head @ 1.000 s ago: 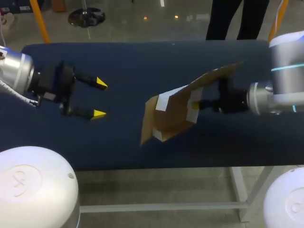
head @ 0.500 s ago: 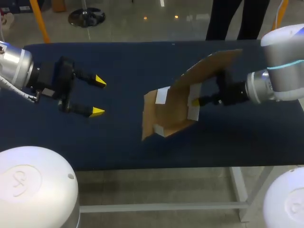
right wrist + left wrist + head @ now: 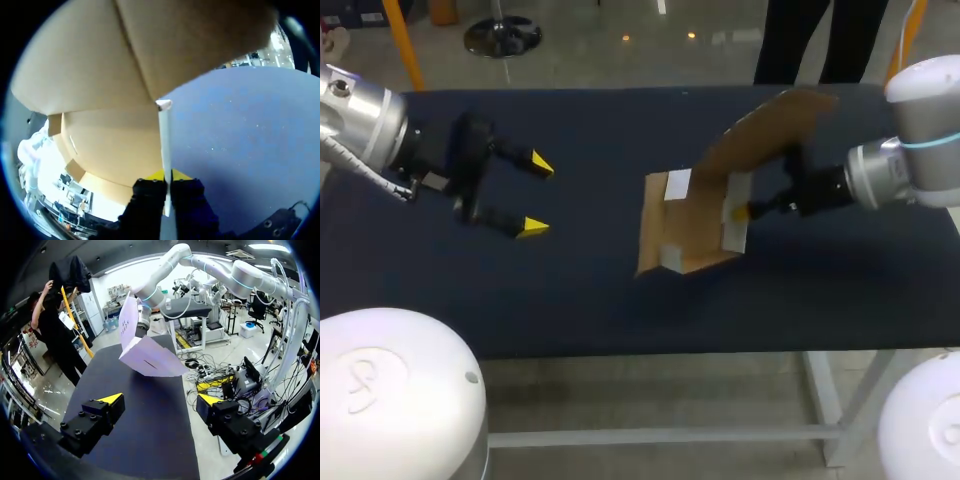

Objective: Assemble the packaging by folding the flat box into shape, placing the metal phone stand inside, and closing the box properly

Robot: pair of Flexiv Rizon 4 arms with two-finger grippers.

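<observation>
The flat cardboard box (image 3: 705, 220), brown with white flaps, stands partly unfolded near the table's middle, one corner resting on the cloth and a long panel rising toward the far right. My right gripper (image 3: 738, 213) is shut on one of its panels; in the right wrist view the thin panel edge (image 3: 165, 150) is pinched between the yellow tips of this gripper (image 3: 167, 176). My left gripper (image 3: 535, 195) hangs open over the table's left part, well apart from the box. From the left wrist the box (image 3: 145, 352) is far ahead of the open gripper (image 3: 160, 401). No phone stand is in view.
A dark blue cloth covers the table (image 3: 570, 290). Bare cloth lies between the two grippers and along the front edge.
My right arm has turned the box, so it stands more upright and sits slightly further right. My left gripper has tilted a little, staying open.
</observation>
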